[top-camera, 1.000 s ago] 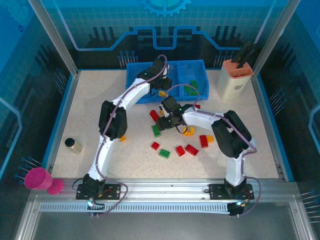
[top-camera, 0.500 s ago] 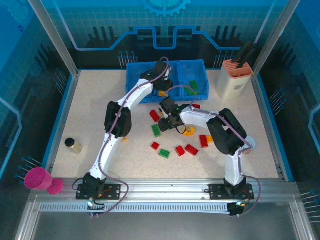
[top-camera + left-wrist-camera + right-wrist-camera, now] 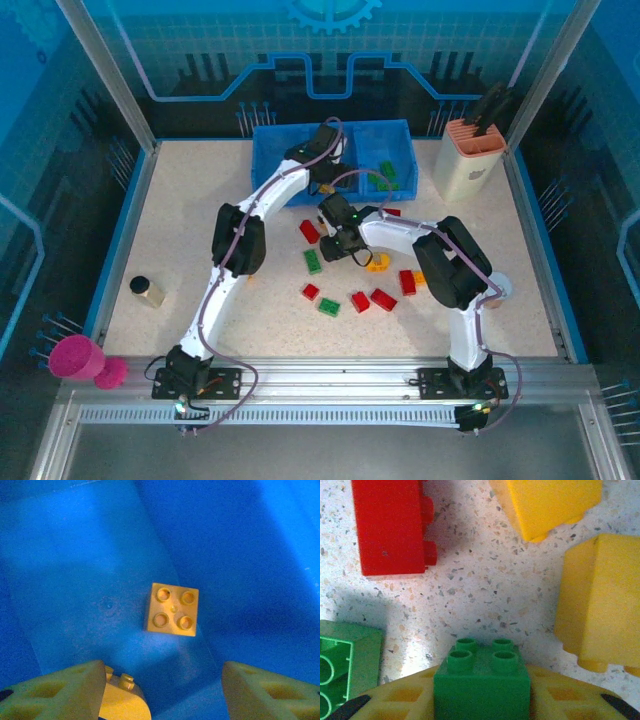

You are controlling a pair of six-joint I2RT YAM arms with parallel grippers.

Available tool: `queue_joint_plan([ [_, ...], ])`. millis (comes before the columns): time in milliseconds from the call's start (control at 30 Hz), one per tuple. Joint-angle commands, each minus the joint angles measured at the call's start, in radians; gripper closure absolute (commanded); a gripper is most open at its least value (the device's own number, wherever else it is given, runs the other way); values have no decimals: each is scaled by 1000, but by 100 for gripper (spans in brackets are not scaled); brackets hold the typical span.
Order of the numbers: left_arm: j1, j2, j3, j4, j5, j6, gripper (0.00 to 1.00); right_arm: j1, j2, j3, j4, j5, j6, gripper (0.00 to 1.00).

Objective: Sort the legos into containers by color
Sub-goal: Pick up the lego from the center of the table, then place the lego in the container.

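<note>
While the left hand [image 3: 162, 675] is held over the middle compartment of the bright blue rectangular plastic tray [image 3: 385, 126], jaws wide apart and nothing between them, a square yellow-orange four-stud plastic brick [image 3: 172, 609] is seen lying flat on the tray floor below. A second yellow-orange brick [image 3: 125, 702] is glimpsed just beside one finger [image 3: 60, 690]. That drop is judged done.

And on the right, a pick is in hand! The right hand [image 3: 481, 695] is closed on a small green four-stud plastic brick [image 3: 481, 672], low over the speckled beige worktop [image 3: 180, 230], just near of the tray. What is called for next, it is judged, is a lift clear of the neighbouring bricks and a carry to the right compartment, where the green pieces [image 3: 383, 175] are gathered. The left hand at the tray must be given room.

Now the count, taken from above.
- **Tray:** one, with three compartments.
- **In the tray:** two green pieces on the right and at least two yellow-orange in the middle.
- **Loose on the worktop:**
  - about six red bricks [image 3: 383, 299] are counted
  - two green bricks [image 3: 313, 261] besides the gripped one
  - one round orange ring piece [image 3: 377, 263]
  - at least two further orange bricks [image 3: 420, 277]

More may be hidden under the arms.
</note>
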Motion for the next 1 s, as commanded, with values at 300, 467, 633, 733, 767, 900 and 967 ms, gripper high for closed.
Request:
queue_joint_plan([
  [300, 41, -358, 11, -12, 108, 26, 21, -48, -229, -9, -153, 9, -77, 68],
  [467, 89, -510, -140, 20, 127, 52, 13, -178, -267, 70, -159, 21, -105, 68],
  [633, 148, -697, -409, 109, 121, 83, 7, -312, -171, 214, -151, 8, -135, 69],
  [733, 165, -779, -516, 154, 13, 131, 1, -362, -66, 333, -152, 3, -149, 70],
  [767, 177, -791, -519, 129, 5, 130, 1, -375, -22, 381, -157, 8, -150, 69],
  [900, 231, -865, -607, 79, 27, 91, 1, -408, 155, 593, -198, 40, -152, 69],
  [967, 240, -919, -670, 67, 0, 114, 1, -422, 235, 693, -221, 43, -151, 69],
])
